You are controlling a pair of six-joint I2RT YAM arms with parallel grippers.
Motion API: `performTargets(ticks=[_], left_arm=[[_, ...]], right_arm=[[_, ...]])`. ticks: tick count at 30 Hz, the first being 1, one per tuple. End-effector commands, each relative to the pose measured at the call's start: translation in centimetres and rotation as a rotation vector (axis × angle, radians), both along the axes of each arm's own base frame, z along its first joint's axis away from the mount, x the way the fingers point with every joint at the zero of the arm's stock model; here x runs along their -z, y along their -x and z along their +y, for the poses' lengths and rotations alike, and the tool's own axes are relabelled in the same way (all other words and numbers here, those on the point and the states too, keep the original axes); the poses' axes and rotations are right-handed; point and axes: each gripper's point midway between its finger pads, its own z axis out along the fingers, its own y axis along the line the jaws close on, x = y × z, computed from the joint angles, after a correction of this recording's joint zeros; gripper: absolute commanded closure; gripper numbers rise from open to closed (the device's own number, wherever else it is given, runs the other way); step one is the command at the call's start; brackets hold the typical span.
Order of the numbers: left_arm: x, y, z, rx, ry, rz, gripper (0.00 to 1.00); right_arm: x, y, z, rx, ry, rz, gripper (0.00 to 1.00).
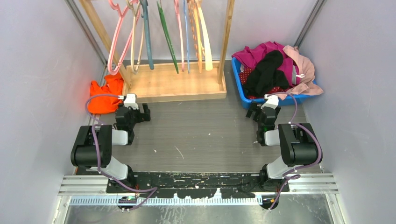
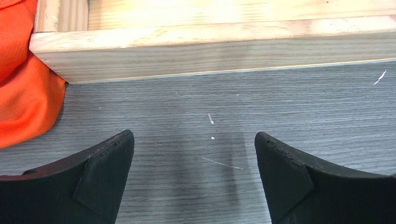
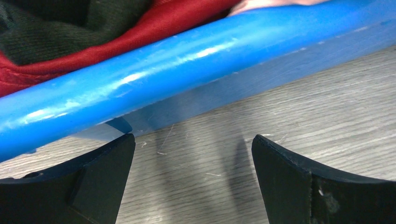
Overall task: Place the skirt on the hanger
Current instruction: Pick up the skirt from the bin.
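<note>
Left end effector [image 2: 194,140]: fingers spread wide, nothing between them, low over the grey bench [image 2: 233,107], just near of the wooden rack base [image 2: 210,46]. Right end effector [image 3: 192,140]: likewise spread and unloaded, facing the blue bin [image 3: 187,60] at far right. The skirt [image 1: 243,74] lies in that bin, partly covered by a black garment [image 1: 266,72]; the hanger [image 1: 110,58] hangs at the rack's far left
</note>
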Motion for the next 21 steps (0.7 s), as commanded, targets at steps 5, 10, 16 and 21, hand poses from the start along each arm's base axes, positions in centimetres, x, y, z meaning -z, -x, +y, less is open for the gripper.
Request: performTargets(ticks=[5,10,16,21], left_arm=[[-4.2,-0.3,-1.1,0.071,-0.018,-0.064,0.00],[-9.1,1.2,-3.5,0.123,-0.030,-0.106,0.00],[-15.1,4.6,-7.2,0.215,0.002,-0.183,0.00],[-19.2,7.9,-9.7,0.305,0.160,-0.218,0.00]], right_arm=[[-5.0,1.4,-3.0,0.231,-0.052,-0.081,0.00],[-9.6,2.5,-2.7,0.224,-0.085,-0.105,0.00],[-14.1,5.5,-2.2,0.275,-0.235,-0.147,0.00],[-17.4,7.9,0.3,0.217,-0.405,-0.133,0.00]])
